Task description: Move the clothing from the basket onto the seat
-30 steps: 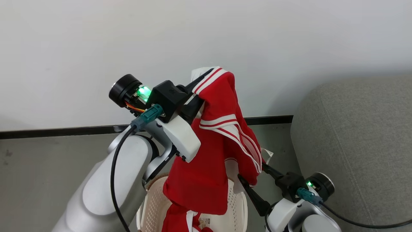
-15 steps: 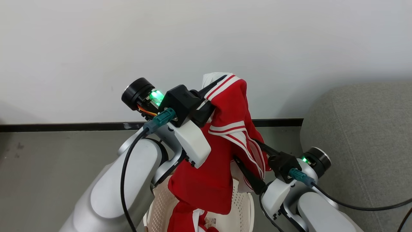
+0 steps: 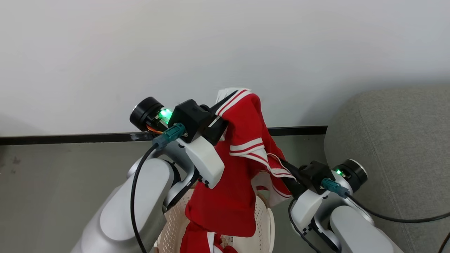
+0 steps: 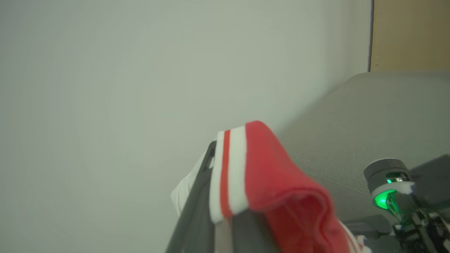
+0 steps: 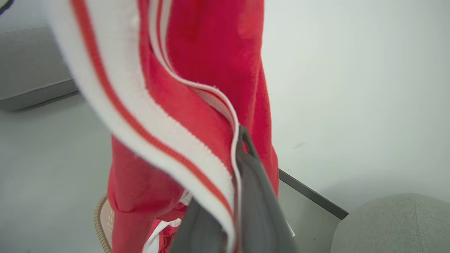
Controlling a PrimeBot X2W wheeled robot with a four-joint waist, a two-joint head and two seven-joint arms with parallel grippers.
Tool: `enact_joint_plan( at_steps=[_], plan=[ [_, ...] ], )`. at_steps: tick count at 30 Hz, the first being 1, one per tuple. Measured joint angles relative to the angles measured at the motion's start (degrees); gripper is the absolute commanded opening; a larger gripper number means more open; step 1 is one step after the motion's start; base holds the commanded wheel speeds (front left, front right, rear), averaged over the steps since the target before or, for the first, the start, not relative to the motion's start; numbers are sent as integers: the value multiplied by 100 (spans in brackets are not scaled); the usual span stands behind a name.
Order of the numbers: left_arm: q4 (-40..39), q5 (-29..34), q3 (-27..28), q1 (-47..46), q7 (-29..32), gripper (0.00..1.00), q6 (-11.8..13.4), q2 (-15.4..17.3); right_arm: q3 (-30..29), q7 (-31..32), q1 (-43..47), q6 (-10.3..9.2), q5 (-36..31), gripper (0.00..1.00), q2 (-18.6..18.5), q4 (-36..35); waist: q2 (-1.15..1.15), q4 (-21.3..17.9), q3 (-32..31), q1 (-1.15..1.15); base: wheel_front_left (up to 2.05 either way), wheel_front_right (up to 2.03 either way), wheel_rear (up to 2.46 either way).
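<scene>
A red garment of the clothing point(image 3: 228, 196) with white bands hangs above the basket point(image 3: 264, 225). My left gripper point(image 3: 230, 96) is shut on its banded top edge, raised in front of the wall. My right gripper point(image 3: 283, 168) is shut on the striped lower edge, lower and to the right. In the left wrist view the band point(image 4: 228, 168) drapes over the fingers point(image 4: 202, 196). In the right wrist view my fingers point(image 5: 253, 182) pinch the striped hem point(image 5: 197, 70). More red cloth point(image 3: 197, 242) lies in the basket. The grey seat point(image 3: 393, 133) stands to the right.
A white wall stands close behind, with a black skirting strip point(image 3: 70, 138) along the grey floor. Black cables trail from both wrists. A wooden panel point(image 4: 411, 35) rises beyond the seat. The basket's woven rim point(image 5: 98, 225) sits below the hanging garment.
My right gripper rose to the garment's striped lower edge and went from open to shut on it. The left gripper kept its hold; the camera shifted slightly.
</scene>
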Motion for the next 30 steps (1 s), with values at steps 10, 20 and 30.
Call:
enact_joint_plan(
  at_steps=[10, 20, 30],
  plan=[
    [544, -77, -5, 489, -410, 77, 160, -36, -471, 0, 167, 0, 314, 0, -287, -188, 0, -262, 0, 0, 0, 0, 0],
    [784, -133, -70, 706, -946, 100, 263, -111, -906, 0, 264, 0, 389, 0, -598, -706, 0, -594, -10, 0, 0, 0, 0],
    [1011, -243, -194, 1015, -1424, 100, 305, -124, -1659, 0, 286, 0, 456, 0, -998, -1368, 0, -1067, -16, 0, 0, 0, 0]
  ],
)
